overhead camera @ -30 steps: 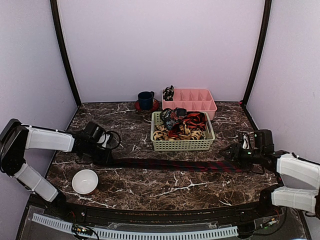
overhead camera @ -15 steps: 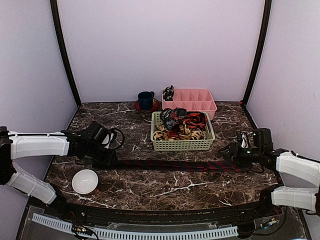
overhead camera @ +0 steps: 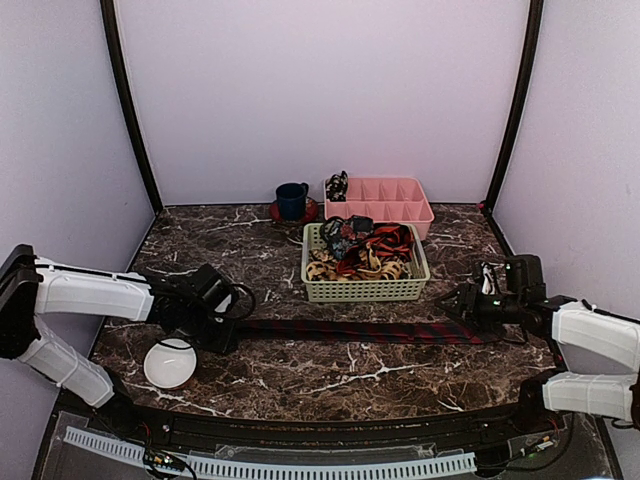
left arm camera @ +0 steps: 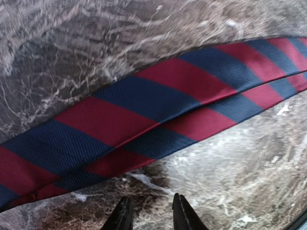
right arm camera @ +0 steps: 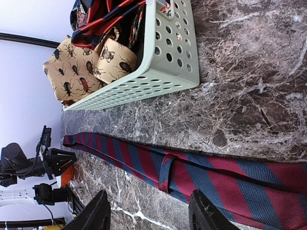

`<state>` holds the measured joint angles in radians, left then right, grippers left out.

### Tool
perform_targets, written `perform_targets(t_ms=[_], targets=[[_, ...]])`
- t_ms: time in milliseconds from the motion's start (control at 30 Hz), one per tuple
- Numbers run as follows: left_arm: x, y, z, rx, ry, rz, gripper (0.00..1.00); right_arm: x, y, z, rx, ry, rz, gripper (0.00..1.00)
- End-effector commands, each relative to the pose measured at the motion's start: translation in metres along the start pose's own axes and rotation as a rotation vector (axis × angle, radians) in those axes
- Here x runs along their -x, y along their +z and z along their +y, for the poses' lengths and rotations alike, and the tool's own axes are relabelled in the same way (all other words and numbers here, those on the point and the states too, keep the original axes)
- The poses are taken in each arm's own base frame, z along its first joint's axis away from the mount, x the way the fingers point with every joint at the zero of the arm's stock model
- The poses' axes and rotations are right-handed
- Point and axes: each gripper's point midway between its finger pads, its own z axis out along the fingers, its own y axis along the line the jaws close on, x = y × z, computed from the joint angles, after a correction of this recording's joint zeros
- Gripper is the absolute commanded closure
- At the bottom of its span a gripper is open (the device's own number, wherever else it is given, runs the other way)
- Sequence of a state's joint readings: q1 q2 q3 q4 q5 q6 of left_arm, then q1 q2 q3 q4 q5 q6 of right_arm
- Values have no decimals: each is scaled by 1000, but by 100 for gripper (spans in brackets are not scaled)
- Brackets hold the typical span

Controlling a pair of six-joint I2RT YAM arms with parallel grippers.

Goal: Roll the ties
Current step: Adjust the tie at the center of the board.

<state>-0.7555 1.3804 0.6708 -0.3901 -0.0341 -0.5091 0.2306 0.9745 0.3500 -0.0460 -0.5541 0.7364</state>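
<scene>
Striped tie [overhead camera: 360, 329] lies flat, left to right, across the near table [overhead camera: 250, 240].
Left gripper [left arm camera: 151, 216] is barely parted and holds nothing, the tie's left end just past its tips and a white bowl [overhead camera: 170, 363] just near-left. Green basket [overhead camera: 365, 292] of coiled ties [overhead camera: 335, 268] sits beyond the middle. Right gripper [right arm camera: 149, 215] is spread wide and unclamped, nothing between its fingers.

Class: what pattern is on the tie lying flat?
The tie has red and navy diagonal stripes; left wrist view.

Overhead rear view — wrists near, probably same tie [left arm camera: 144, 110].
</scene>
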Motion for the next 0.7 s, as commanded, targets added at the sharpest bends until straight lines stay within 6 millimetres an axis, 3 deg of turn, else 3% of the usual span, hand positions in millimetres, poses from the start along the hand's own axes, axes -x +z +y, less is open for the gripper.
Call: perform_targets(t_ms=[0, 200, 333, 400, 467, 533, 667], targets=[[-1, 15, 5, 33, -24, 19, 70, 11, -1, 12, 23, -45, -26, 44], [28, 40, 28, 79, -64, -7, 73, 10, -2, 6, -2, -49, -29, 44], [48, 42, 53, 132, -100, -53, 74, 11, -2, 6, -11, -78, -30, 44], [59, 34, 44, 89, -66, -81, 70, 13, -2, 10, -10, -115, -27, 44], [69, 18, 22, 14, 3, -136, 62, 16, -3, 16, -3, -161, -25, 44], [74, 3, 9, -7, 57, -184, 45, 15, -1, 28, 13, -226, -13, 41], [88, -19, 1, -51, 62, -285, 33, 11, 9, 58, 33, -358, 24, 32]])
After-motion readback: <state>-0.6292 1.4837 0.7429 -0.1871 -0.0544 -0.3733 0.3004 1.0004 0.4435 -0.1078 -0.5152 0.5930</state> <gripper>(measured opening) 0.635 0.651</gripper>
